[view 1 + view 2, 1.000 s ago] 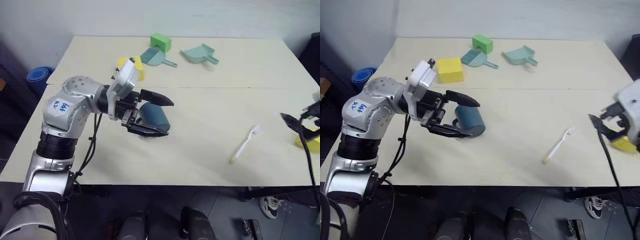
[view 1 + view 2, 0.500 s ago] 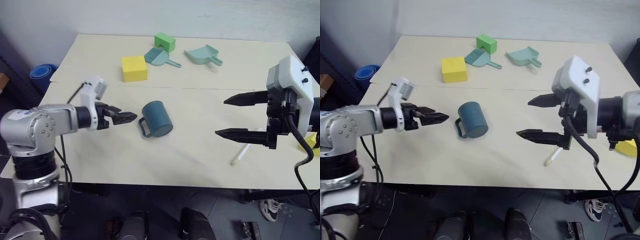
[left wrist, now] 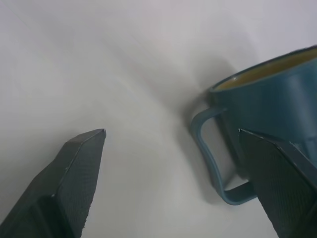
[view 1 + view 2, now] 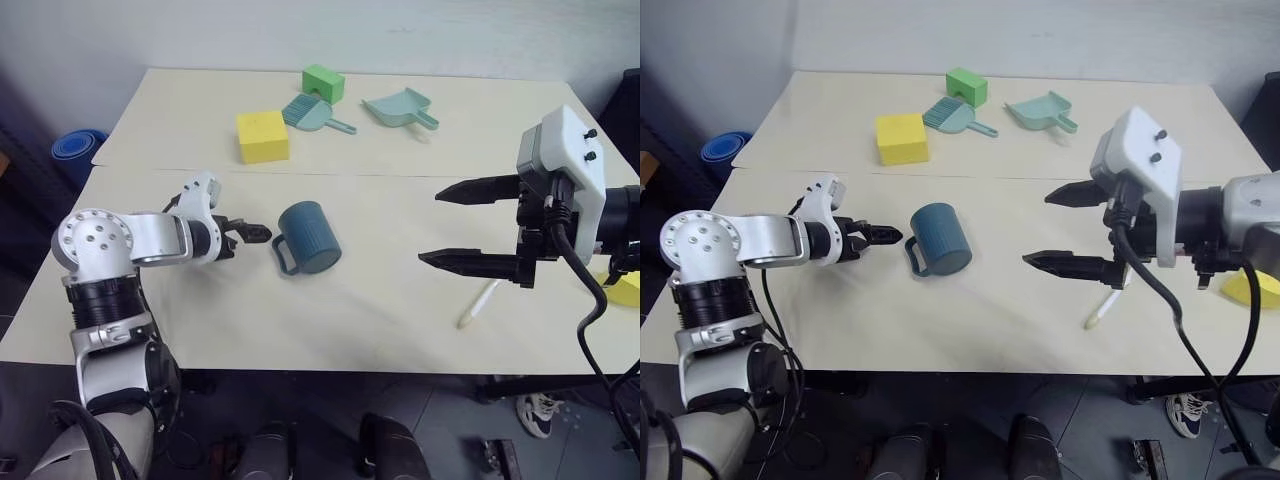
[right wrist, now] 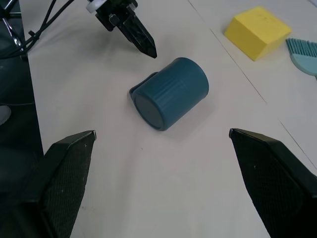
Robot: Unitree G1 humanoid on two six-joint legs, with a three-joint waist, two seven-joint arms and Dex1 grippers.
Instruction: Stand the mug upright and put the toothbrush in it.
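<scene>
Right wrist view, ribbed cylindrical mug, toppled

We see the toothbrush only from its lower handle; the right fingers hide its head. The mug is cut off at the left wrist view's edge, and its opening looks partly hidden.

Even, soft light; faint shadows; left wrist view perhaps slightly washed out.
</scene>
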